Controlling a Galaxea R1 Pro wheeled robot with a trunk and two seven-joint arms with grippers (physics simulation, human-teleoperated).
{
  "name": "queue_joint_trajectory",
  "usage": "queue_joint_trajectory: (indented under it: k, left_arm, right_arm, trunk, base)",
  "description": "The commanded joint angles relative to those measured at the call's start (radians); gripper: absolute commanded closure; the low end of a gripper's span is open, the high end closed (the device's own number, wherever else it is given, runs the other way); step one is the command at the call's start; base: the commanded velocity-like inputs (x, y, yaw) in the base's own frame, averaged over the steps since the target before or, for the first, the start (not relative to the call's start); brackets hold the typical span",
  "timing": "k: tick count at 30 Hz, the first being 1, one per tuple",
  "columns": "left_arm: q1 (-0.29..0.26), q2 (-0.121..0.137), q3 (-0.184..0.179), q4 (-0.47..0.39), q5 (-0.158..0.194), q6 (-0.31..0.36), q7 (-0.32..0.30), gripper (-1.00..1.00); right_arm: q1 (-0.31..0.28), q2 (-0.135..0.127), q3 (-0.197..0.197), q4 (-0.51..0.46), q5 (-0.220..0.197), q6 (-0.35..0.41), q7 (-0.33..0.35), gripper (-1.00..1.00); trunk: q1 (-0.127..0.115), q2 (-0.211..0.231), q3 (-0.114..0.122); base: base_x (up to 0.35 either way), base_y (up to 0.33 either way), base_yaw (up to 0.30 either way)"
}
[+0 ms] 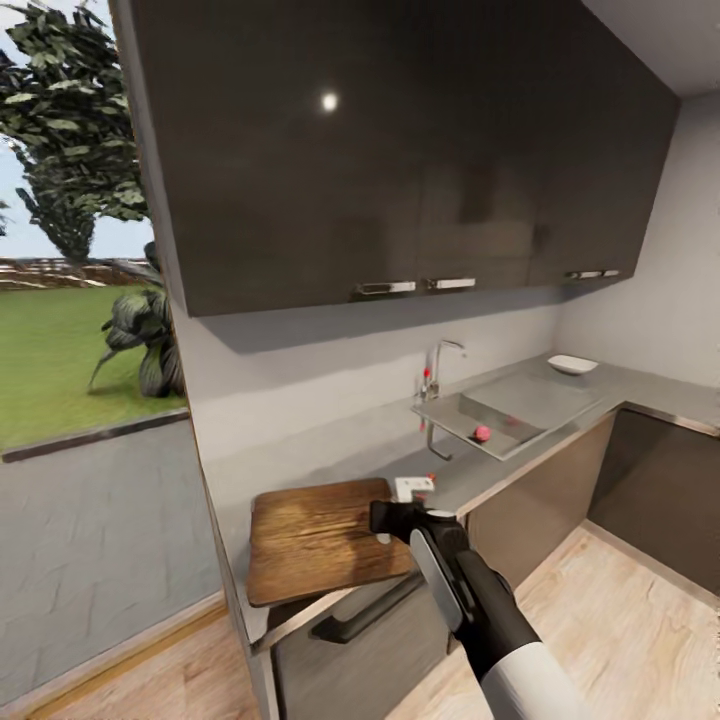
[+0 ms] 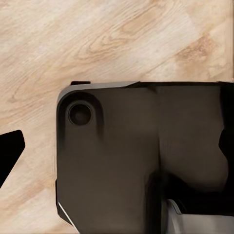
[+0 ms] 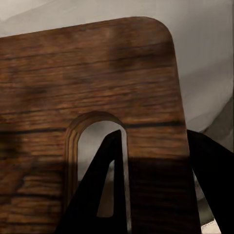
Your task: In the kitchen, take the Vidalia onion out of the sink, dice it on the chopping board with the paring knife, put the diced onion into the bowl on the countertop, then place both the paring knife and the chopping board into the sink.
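Right arm: nearest the head camera, reaching forward from the lower frame to the near edge of the countertop (image 1: 520,440).
Right gripper (image 1: 392,520): at the handle end of the chopping board (image 1: 320,535). In the right wrist view one dark finger (image 3: 100,187) shows through the handle slot and the other lies outside the board's edge, so the jaws straddle the strip of wood; whether they are clenched on it cannot be told.
Chopping board: tilted over the worktop's near end, overhanging the front edge.
Paring knife (image 1: 428,481): a small red-tipped item just beyond the gripper, beside a white object; identity uncertain at this size.
Vidalia onion (image 1: 482,433): pinkish lump resting in the sink (image 1: 540,400), well apart from the board.
Bowl (image 1: 572,364): white, on the counter beyond the sink.
Left gripper: state cannot be told; its wrist view shows wood-plank floor (image 2: 97,39) and a dark body panel.
Step in hand: judged to be positioning or grasping the board; the onion is not yet retrieved.
Next move: calls for reaching well along the counter to the sink to lift the onion.
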Motion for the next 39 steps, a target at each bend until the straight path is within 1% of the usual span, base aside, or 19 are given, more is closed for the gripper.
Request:
queue_joint_trajectory:
  k: [1, 9, 11, 14, 18, 20, 21, 24, 26, 28, 31, 39]
  left_arm:
    - [-0.001, 0.000, 0.000, 0.002, 0.001, -0.006, -0.002, -1.00]
    - [-0.001, 0.000, 0.000, 0.002, 0.001, -0.006, -0.002, -1.00]
    - [-0.001, 0.000, 0.000, 0.002, 0.001, -0.006, -0.002, -1.00]
    - [-0.001, 0.000, 0.000, 0.002, 0.001, -0.006, -0.002, -1.00]
    - [-0.001, 0.000, 0.000, 0.002, 0.001, -0.007, -0.002, -1.00]
    - [-0.001, 0.000, 0.000, 0.002, 0.001, -0.006, -0.002, -1.00]
    - [-0.001, 0.001, 0.000, 0.002, 0.001, -0.006, -0.002, -1.00]
    - [-0.001, 0.001, 0.000, 0.002, 0.001, -0.006, -0.002, -1.00]
    - [-0.001, 0.001, 0.000, 0.002, 0.001, -0.006, -0.002, -1.00]
    - [-0.001, 0.001, 0.000, 0.002, 0.001, -0.006, -0.002, -1.00]
    - [-0.001, 0.001, 0.000, 0.002, 0.001, -0.006, -0.002, -1.00]
    - [-0.001, 0.002, 0.000, 0.002, 0.002, -0.006, -0.002, -1.00]
  right_arm:
    - [-0.001, 0.000, 0.003, -0.003, -0.006, 0.004, -0.005, 1.00]
    - [-0.001, 0.000, 0.011, -0.005, -0.007, 0.005, 0.038, 1.00]
    - [-0.001, 0.000, 0.022, -0.005, -0.007, 0.005, 0.044, 1.00]
    - [-0.001, 0.000, 0.067, -0.005, -0.007, 0.006, 0.050, 1.00]
    - [-0.001, 0.000, 0.083, -0.005, -0.007, 0.006, 0.060, 1.00]
    - [-0.001, 0.000, 0.085, -0.005, -0.007, 0.008, 0.076, 1.00]
    - [-0.001, 0.000, 0.087, -0.005, -0.006, 0.026, 0.123, 1.00]
    - [-0.001, 0.000, 0.087, -0.005, -0.007, 0.034, 0.148, 1.00]
    - [-0.001, -0.005, 0.086, -0.005, -0.007, 0.037, 0.169, 1.00]
    - [-0.001, -0.009, 0.086, -0.005, -0.007, 0.038, 0.211, 1.00]
    - [-0.001, -0.011, 0.086, -0.005, -0.007, 0.039, 0.249, 1.00]
    - [-0.001, -0.012, 0.088, -0.005, -0.006, 0.039, 0.271, 1.00]
  trunk:
    - [0.000, -0.002, -0.002]
    - [0.000, -0.002, -0.002]
    - [0.000, -0.002, -0.002]
    - [0.000, -0.002, -0.002]
    - [0.000, -0.002, -0.002]
    - [0.000, -0.002, -0.002]
    - [0.000, -0.002, -0.002]
    - [0.000, -0.002, -0.002]
    - [0.000, -0.002, -0.002]
    - [0.000, -0.002, -0.002]
    - [0.000, -0.002, -0.002]
    - [0.000, -0.002, -0.002]
  base:
    - [0.000, -0.317, 0.003]
    - [0.000, -0.317, 0.001]
    - [0.000, -0.317, 0.000]
    - [0.000, -0.317, 0.000]
    - [0.000, -0.317, 0.000]
    - [0.000, -0.317, 0.000]
    - [0.000, -0.317, 0.000]
    - [0.000, -0.317, 0.000]
    - [0.000, -0.317, 0.000]
    - [0.000, -0.317, 0.000]
    - [0.000, -0.317, 0.000]
    - [0.000, -0.317, 0.000]
